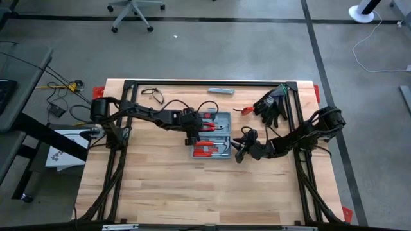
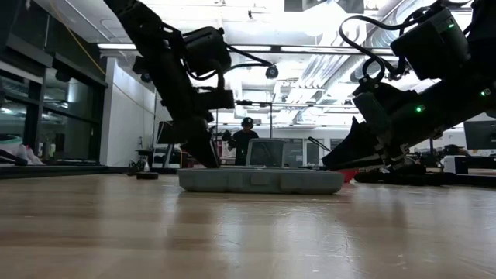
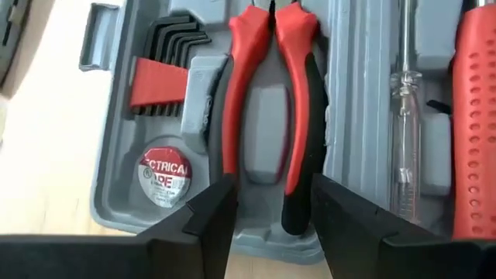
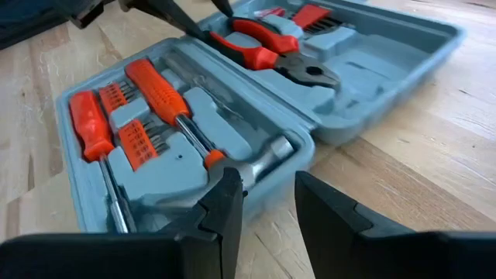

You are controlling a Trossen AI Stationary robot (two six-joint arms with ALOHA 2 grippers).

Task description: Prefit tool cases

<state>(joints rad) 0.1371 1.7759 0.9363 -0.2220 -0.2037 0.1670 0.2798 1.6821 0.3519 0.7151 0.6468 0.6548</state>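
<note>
High view: the tool case (image 1: 212,135) lies open and flat near the middle of the wooden table (image 1: 160,192), both halves facing up, red-handled tools seated in the moulded slots. The left gripper (image 1: 192,130) sits at the case's left edge, over the half farther from the table's front. The right gripper (image 1: 239,151) sits just beside the case's right edge, at the nearer half.

Left wrist view: the left gripper's fingers (image 3: 209,221) stand apart at medium width, straddling the handle ends of the red-and-black pliers (image 3: 267,101) in their slot; contact with the handles cannot be told. A set of hex keys (image 3: 167,58) and a tape roll (image 3: 164,177) lie in neighbouring slots.

Right wrist view: the right gripper's fingers (image 4: 225,209) are narrowly parted, nothing between them, just off the case's rim beside a hammer head (image 4: 260,164) and red-handled screwdrivers (image 4: 163,97).

Low view: the case (image 2: 260,180) rests flat on the table, with an arm coming down at either end.

Black gloves (image 1: 273,104) and a slim grey bar (image 1: 220,91) lie near the far edge, well apart from the case.
</note>
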